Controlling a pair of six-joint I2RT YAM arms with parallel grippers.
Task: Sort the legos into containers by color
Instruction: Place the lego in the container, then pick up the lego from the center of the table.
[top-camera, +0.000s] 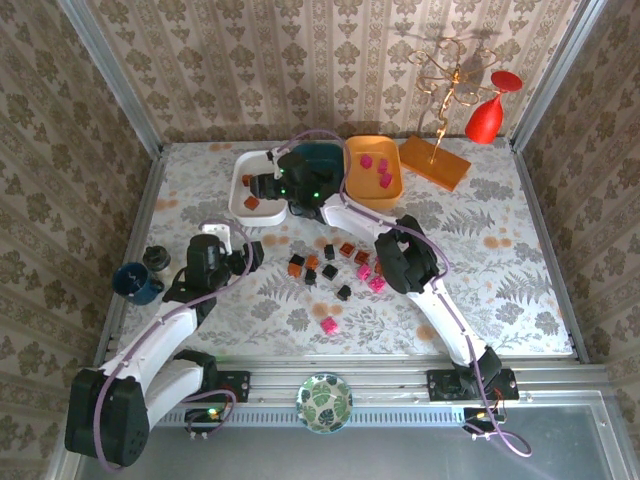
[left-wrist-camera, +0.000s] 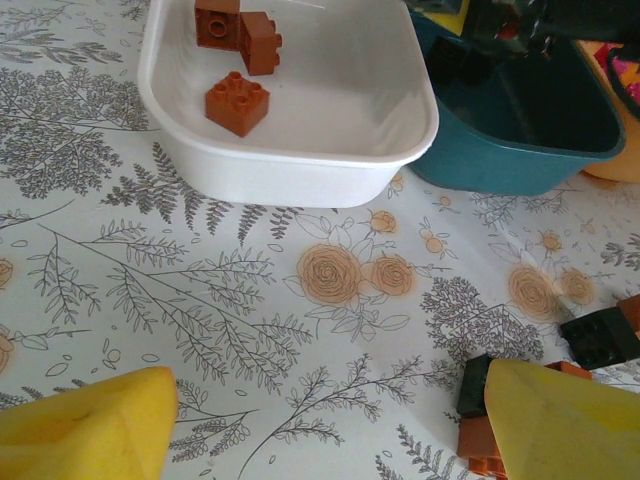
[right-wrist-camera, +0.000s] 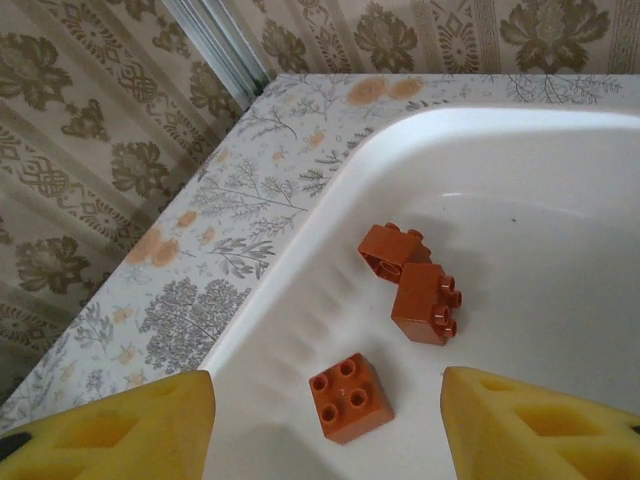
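My right gripper hangs open over the white tub. Three brown-orange legos lie on the tub floor; one sits loose below the gap between the yellow fingers, and the other two lie together farther in. My left gripper is open well above the tablecloth, short of the white tub. A black lego and a brown one sit by its right finger. The teal tub stands beside the orange tub, which holds pink legos. Loose pink, black and brown legos lie mid-table.
A blue cup and a small dark pot stand at the left edge. At the back right are a flat orange board with a gold wire stand and a red goblet. A patterned dish rests on the front rail.
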